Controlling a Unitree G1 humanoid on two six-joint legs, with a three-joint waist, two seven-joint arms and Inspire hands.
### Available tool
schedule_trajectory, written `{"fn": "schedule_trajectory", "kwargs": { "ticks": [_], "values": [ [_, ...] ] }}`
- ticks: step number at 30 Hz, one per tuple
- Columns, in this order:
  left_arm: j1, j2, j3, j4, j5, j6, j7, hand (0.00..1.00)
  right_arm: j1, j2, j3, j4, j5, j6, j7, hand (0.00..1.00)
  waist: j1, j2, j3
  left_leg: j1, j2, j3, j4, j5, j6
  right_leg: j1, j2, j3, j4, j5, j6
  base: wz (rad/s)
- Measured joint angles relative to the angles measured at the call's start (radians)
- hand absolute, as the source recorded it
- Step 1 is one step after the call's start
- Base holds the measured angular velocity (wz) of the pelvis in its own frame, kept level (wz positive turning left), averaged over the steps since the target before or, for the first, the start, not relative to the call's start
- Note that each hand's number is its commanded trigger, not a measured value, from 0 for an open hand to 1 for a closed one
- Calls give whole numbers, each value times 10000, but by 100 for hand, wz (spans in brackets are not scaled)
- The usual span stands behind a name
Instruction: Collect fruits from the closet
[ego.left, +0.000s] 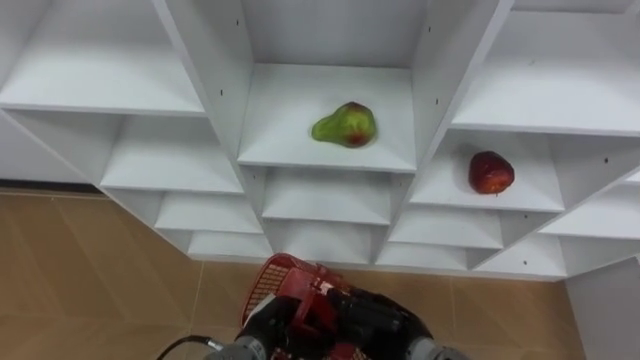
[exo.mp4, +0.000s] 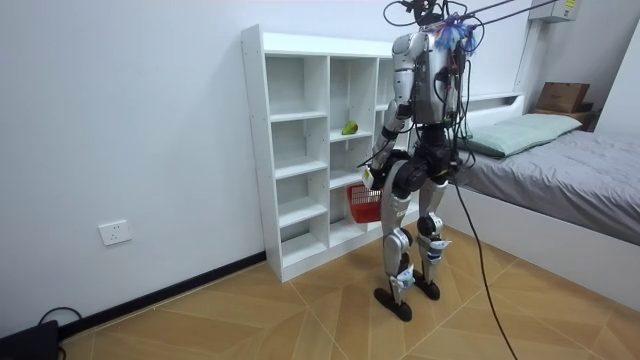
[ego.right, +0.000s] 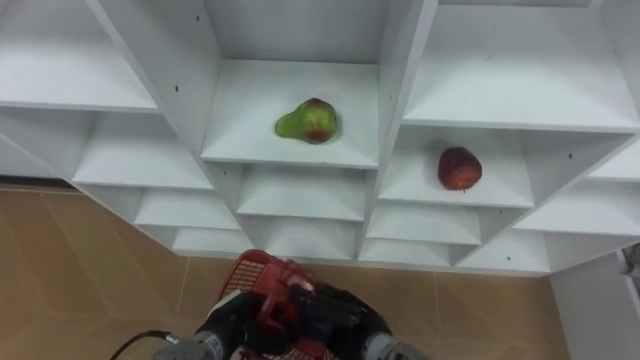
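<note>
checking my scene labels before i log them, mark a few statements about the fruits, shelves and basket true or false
1. The pear lies on a middle-column shelf of the closet. True.
2. The apple shares the pear's shelf. False: it sits in the column to the right.
3. The basket is red. True.
4. The basket stands on a shelf. False: it is in front of the robot, above the floor.

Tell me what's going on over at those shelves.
The robot stands facing the white shelf unit, with its left hand and right hand at a red basket held low in front of it. A green pear lies on a middle-column shelf, and a red apple lies in the next column to the right. Neither fruit has been picked yet.
</note>
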Motion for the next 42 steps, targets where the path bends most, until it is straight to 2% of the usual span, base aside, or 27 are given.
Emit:
{"fn": "schedule_trajectory", "kwargs": {
  "ticks": [11,20,24,30,42],
  "values": [
    [-67,123,-264,0,18,2,-82,100,-67,23,205,181,82,83,1,100,-30,0,2,-7,1,45,17,0,-1,-4,25,27,-1,-1,-3,0],
    [-93,105,-530,2,10,19,176,100,-158,51,373,692,783,101,2,100,-43,17,18,-13,9,44,11,0,-1,3,23,25,-9,-1,-2,0],
    [-95,107,-708,3,2,56,277,100,-162,39,379,879,974,301,-6,100,-44,35,28,-10,9,40,-22,-1,-2,2,38,24,-23,-1,-2,0],
    [-196,7,-734,343,-3,66,384,100,-219,45,404,1424,1258,302,-6,100,-45,53,51,-13,3,41,-60,-1,-2,-8,40,14,-25,-1,-2,0],
    [-337,4,-858,479,-7,66,368,100,-235,-21,566,1552,1833,302,-6,100,-46,55,52,-14,-1,60,-102,0,-2,-26,36,1,-58,-2,-3,0]
  ]
}}
